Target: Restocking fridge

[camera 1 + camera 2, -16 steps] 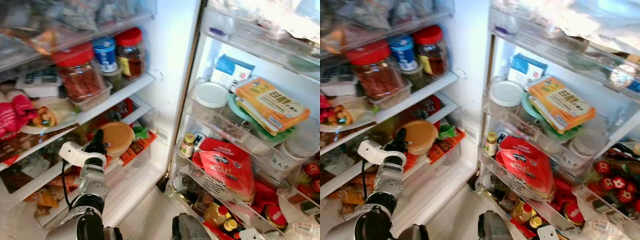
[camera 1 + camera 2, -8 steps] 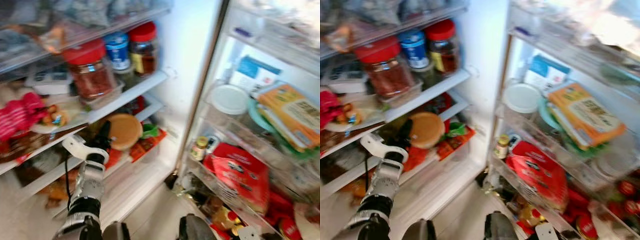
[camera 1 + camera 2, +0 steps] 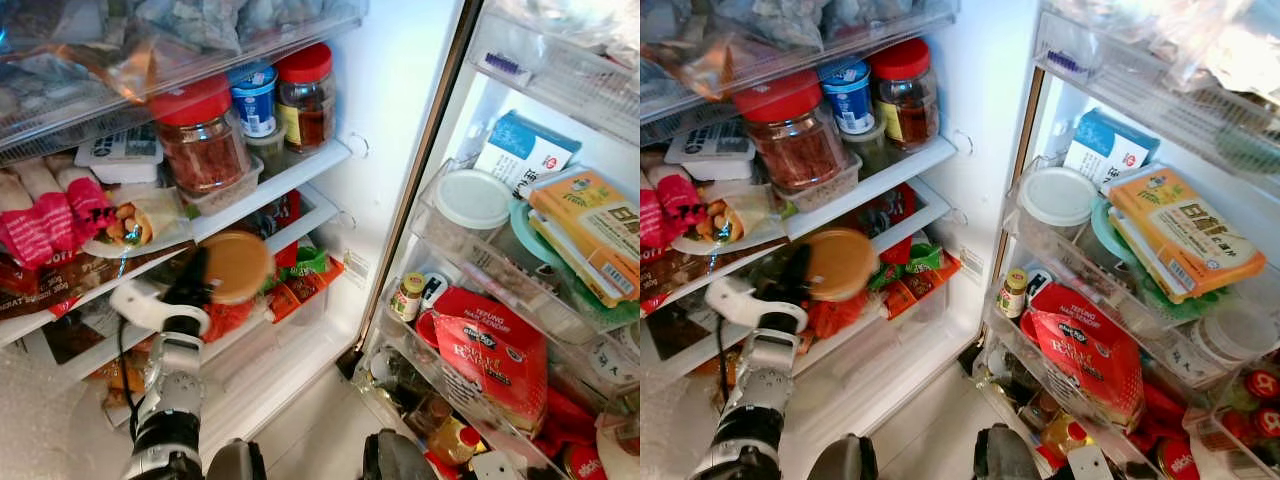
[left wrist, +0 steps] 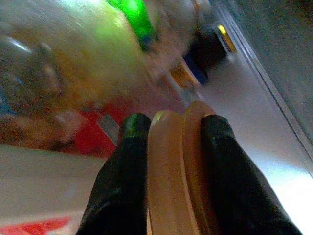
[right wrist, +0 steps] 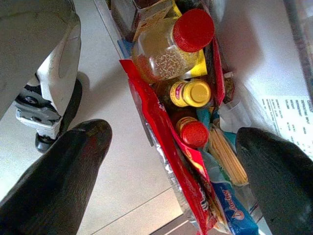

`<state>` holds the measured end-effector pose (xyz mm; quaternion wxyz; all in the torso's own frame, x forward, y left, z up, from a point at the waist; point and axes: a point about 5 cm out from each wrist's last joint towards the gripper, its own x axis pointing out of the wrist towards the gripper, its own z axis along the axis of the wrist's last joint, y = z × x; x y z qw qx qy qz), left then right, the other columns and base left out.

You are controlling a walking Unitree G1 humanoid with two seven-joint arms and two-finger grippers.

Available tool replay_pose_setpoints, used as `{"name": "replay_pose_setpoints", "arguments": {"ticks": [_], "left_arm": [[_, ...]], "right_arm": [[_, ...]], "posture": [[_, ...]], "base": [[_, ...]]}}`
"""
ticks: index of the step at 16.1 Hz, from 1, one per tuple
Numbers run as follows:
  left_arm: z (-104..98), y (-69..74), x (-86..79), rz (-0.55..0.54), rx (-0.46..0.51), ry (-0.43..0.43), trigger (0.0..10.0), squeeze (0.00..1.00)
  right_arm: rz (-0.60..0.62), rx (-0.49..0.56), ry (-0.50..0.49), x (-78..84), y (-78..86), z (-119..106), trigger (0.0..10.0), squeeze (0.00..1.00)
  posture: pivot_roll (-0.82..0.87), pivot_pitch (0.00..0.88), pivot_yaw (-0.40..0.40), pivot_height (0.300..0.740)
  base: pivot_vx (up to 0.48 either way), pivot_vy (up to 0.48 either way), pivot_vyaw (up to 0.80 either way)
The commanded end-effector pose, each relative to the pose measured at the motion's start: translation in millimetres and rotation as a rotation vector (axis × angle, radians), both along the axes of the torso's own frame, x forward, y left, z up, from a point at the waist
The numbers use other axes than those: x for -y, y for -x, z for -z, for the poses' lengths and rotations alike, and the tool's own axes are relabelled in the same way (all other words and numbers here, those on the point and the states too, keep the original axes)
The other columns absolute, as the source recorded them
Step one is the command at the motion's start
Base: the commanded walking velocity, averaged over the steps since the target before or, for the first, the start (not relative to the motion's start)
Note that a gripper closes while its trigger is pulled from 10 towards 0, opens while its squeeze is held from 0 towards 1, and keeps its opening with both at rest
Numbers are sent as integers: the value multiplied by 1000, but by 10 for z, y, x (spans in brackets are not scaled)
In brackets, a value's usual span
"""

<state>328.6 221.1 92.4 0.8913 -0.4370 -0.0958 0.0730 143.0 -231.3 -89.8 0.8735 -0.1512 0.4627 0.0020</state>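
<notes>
The left gripper (image 3: 200, 285) stays clamped on the tan container (image 3: 236, 266), now lifted slightly and tilted on edge before the fridge's lower shelf (image 3: 300, 215), not yet placed. The right gripper (image 5: 171, 171) hangs low, fingers apart.

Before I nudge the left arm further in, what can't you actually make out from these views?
- Round tan container in the left gripper: the head views show its lid face-on, the left wrist view its edge, so the contents stay hidden.
- Shelf spot behind it: blocked by the container in the head views, blurred in the left wrist view.
- Right gripper: the door's bottom bin is cut off by the frame.
</notes>
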Motion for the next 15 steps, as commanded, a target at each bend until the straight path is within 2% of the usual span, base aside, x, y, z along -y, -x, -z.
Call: {"name": "replay_pose_setpoints", "arguments": {"ticks": [1, 6, 9, 11, 12, 13, 15], "left_arm": [[-95, -46, -105, -76, 29, 1, 10000, 0], [-16, -1, -398, -267, -93, -16, 10000, 0], [-58, -61, -431, -258, -112, -55, 10000, 0], [-113, -100, -505, -317, -93, 38, 10000, 0], [-89, -129, -450, -316, -103, 93, 10000, 0], [-79, -138, -429, -315, -108, 105, 10000, 0], [-13, -172, -299, -297, -129, 190, 10000, 0]], "right_arm": [[8, -21, 4, 23, 62, 19, 10000, 0], [-1, -17, 10, 41, 50, 9, 10000, 0], [-8, -15, 14, 51, 55, 7, 10000, 0], [-12, -11, 17, 55, 54, 4, 10000, 0], [-24, -8, 12, 41, 43, 2, 10000, 0], [-26, -7, 11, 37, 39, 1, 10000, 0], [-27, -2, 11, 40, 31, -3, 10000, 0]], "posture": [[-141, 111, -46, 646], [-158, 123, -70, 646], [-159, 131, -75, 646], [-160, 135, -79, 646], [-162, 135, -83, 646], [-162, 135, -83, 646], [-166, 139, -83, 646]], "base": [[0, 0, 0], [0, 0, 0], [0, 0, 0], [0, 0, 0], [0, 0, 0], [0, 0, 0], [0, 0, 0]]}}
